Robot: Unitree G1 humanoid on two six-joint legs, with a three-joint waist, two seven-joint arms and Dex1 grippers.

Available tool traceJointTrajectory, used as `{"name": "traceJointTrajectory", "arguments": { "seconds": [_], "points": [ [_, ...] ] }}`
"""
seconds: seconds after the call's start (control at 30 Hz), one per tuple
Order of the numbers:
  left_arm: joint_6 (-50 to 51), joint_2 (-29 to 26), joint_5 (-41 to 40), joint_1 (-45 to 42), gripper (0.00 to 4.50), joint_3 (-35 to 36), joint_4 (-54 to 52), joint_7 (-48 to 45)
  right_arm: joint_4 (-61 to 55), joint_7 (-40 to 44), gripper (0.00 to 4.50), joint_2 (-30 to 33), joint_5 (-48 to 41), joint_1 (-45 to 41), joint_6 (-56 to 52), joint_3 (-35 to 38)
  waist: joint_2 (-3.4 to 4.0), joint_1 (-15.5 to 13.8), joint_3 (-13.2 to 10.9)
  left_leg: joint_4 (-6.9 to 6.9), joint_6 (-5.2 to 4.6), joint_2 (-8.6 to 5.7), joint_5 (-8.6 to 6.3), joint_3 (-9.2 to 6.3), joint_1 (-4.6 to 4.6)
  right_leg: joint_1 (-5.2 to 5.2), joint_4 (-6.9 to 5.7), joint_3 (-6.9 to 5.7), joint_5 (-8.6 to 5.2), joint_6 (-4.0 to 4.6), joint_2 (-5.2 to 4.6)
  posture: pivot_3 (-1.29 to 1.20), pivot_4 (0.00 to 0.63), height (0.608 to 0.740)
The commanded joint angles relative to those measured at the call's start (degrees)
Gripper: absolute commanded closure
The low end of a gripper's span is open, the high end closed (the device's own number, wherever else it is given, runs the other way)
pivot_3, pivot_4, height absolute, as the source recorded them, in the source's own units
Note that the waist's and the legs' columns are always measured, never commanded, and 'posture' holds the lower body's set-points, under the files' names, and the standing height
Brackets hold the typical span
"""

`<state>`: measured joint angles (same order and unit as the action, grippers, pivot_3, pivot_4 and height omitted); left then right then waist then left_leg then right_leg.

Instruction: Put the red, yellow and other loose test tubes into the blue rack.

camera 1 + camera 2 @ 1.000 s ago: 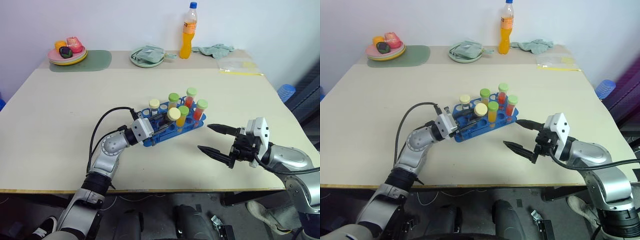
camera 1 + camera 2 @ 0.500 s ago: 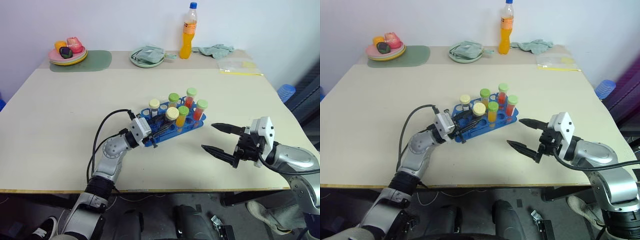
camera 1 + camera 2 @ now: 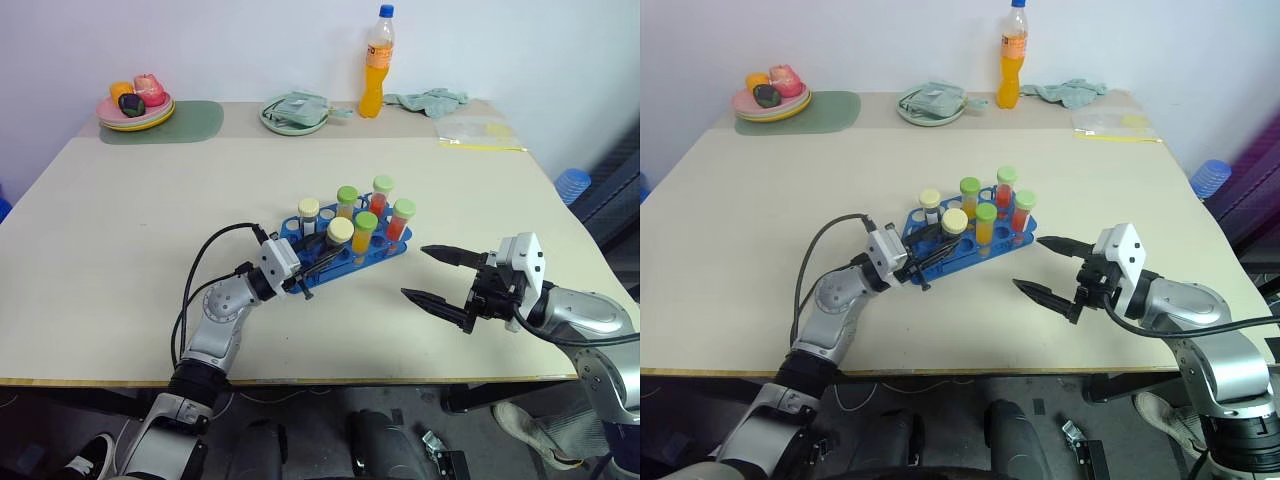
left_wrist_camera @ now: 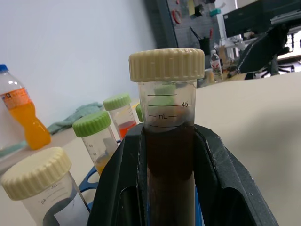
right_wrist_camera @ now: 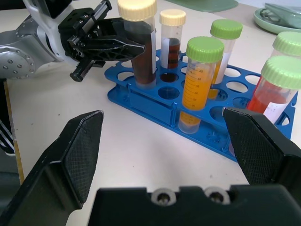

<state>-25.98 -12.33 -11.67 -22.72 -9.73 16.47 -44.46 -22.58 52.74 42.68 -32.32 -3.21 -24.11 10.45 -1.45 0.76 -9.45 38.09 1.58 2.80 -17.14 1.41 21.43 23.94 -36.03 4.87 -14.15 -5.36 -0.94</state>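
The blue rack point(image 3: 372, 254) stands mid-table with several capped test tubes upright in it: red ones point(image 3: 401, 222), two yellow ones point(image 3: 364, 236) and a dark one with a cream cap point(image 3: 308, 213). My left gripper point(image 3: 322, 257) is shut on a dark brown test tube with a cream cap point(image 4: 168, 150). That tube stands nearly upright, its lower end in a hole at the rack's near left end point(image 5: 142, 77). My right gripper point(image 3: 416, 272) hovers open just right of the rack, holding nothing.
An orange drink bottle point(image 3: 377, 62) stands at the table's back. Near it are a green plate with a cloth point(image 3: 295, 112), another cloth point(image 3: 430, 100) and a plastic bag point(image 3: 478, 135). A plate of fruit point(image 3: 135, 105) rests on a green mat point(image 3: 178, 124) at the back left.
My left gripper has rolled, bringing the brown tube from a lean to nearly upright at the rack's near end. The right gripper has stayed put and open.
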Motion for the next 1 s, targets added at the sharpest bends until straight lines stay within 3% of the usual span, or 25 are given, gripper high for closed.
{"name": "traceJointTrajectory", "arguments": {
  "seconds": [0.03, 0.4, 0.63, 0.87, 1.0],
  "points": [
    [3.2, 1.0, -3.6, 0.7, 3.73, 1.6, -1.3, -0.3, -1.0, -0.1, 0.00, -0.1, -0.3, -0.7, 1.0, 0.8, 0.00, 0.0, 0.0, 0.00, 0.00, 0.00, 0.00, 0.00, 0.00, 0.00, 0.00, 0.00, 0.00, -0.01, 0.00, 0.00, 0.150, 0.740],
    [8.8, 1.3, -7.3, 1.3, 3.73, 3.4, -1.9, -3.1, -1.5, -0.4, 0.00, 0.0, 0.1, -1.1, 1.3, 0.1, 0.00, 0.1, 0.0, 0.00, -0.01, 0.00, 0.00, -0.01, 0.00, 0.00, 0.00, 0.00, -0.01, 0.02, 0.01, 0.00, 0.150, 0.740],
    [7.6, 0.7, -6.2, 1.1, 0.20, 4.1, -3.3, -2.9, -1.0, -0.3, 0.00, -0.2, 0.3, -1.5, 1.7, -0.5, 0.00, 0.0, 0.0, 0.00, -0.01, 0.00, 0.00, -0.01, 0.00, 0.00, 0.01, 0.00, -0.03, 0.05, 0.01, 0.00, 0.150, 0.740],
    [14.4, -6.1, -10.4, 4.0, 0.09, 7.5, -10.9, -5.3, -0.1, -0.3, 0.00, -1.0, 0.9, -2.4, 2.3, -1.6, 0.00, 0.3, 0.0, 0.00, -0.01, 0.04, -0.01, -0.01, -0.01, 0.01, -0.01, 0.00, -0.03, 0.06, 0.03, 0.00, 0.150, 0.740],
    [20.4, -15.0, -15.2, 7.3, 0.09, 12.1, -16.1, -10.3, 0.9, 0.5, 0.00, -1.9, 1.0, -3.5, 2.6, -3.1, 0.00, 0.5, 0.0, -0.01, -0.02, 0.09, -0.01, -0.01, -0.03, 0.02, -0.04, -0.01, -0.05, 0.08, 0.05, 0.00, 0.150, 0.740]
  ]
}}
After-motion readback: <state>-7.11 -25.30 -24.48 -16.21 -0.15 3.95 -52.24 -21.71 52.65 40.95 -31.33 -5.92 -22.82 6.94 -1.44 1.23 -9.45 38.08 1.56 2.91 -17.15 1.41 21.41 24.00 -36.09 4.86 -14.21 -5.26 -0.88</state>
